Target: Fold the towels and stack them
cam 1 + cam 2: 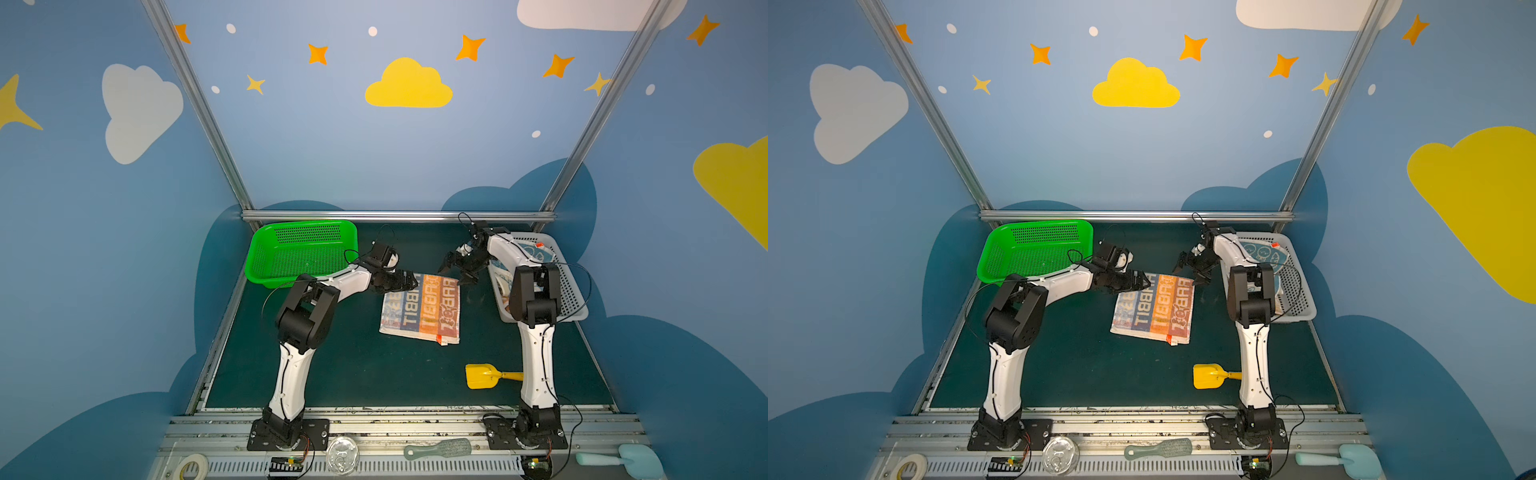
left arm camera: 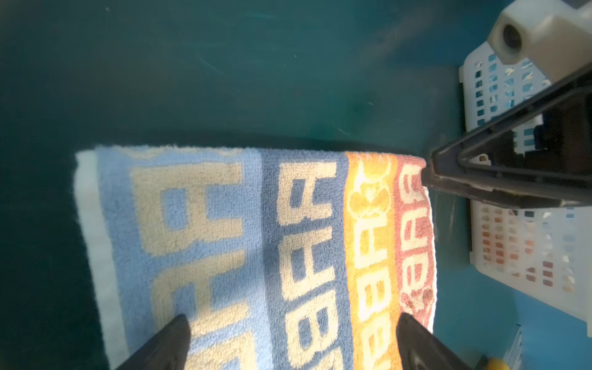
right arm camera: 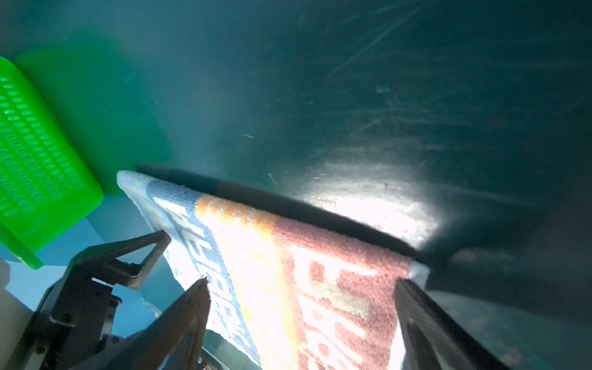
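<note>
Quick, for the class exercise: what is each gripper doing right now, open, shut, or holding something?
Left gripper: open over the towel, holding nothing.
Right gripper: open at the towel's edge, holding nothing.

towel (image 1: 422, 309) flat mid-tabletop (image 1: 353, 365). left claw (image 1: 411, 284) over its far-left corner, right claw (image 1: 456, 274) over its far-right corner. left basket (image 1: 291, 257) back left, behind the left arm. right basket (image 1: 575, 291) along the right edge, more towels (image 1: 536, 251) inside, partly hidden by the right arm. toy shovel (image 1: 482, 376) front right, nearer than the towel, handle running behind the right arm.
</note>
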You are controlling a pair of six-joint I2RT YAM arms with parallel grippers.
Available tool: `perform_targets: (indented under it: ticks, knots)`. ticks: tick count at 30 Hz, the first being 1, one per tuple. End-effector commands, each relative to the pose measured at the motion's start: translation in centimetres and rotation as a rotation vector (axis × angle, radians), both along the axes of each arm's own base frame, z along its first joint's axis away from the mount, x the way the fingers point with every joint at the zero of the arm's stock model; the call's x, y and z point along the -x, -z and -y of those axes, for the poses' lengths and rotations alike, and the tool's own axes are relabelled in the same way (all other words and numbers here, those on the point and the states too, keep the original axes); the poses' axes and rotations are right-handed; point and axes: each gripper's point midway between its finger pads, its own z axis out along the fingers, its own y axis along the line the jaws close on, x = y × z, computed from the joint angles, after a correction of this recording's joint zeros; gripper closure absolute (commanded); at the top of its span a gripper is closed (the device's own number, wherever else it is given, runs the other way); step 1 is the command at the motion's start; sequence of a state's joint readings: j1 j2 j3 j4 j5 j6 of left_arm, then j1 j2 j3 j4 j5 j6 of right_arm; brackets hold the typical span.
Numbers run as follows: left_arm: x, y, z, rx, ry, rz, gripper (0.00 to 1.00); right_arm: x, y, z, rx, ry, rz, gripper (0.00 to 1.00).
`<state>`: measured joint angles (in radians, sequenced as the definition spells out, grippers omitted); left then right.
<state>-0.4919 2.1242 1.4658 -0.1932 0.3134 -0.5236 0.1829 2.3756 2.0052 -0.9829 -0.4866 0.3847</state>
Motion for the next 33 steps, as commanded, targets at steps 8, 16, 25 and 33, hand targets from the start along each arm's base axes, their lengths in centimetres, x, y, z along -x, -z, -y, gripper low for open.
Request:
perform_targets:
  ticks: [8, 16, 25, 33]
  knots:
    - [4.7, 0.5, -2.6, -0.049, -0.052, -0.057, 0.00, 4.0, 1.0, -2.6, 0.017, -0.065, -0.056, 0.10]
    - [3.2, -4.0, -3.8, -0.064, -0.043, 0.031, 0.00, 3.6, -4.8, -1.2, 0.036, -0.066, 0.091, 0.10]
    - [0.9, -4.8, -5.2, -0.097, -0.064, 0.052, 0.00, 3.8, -1.4, 2.1, 0.225, -0.090, 0.055, 0.13]
    - [-0.1, -3.6, -6.0, -0.105, -0.077, 0.029, 0.00, 3.1, 1.3, 2.0, 0.244, -0.107, 0.031, 0.32]
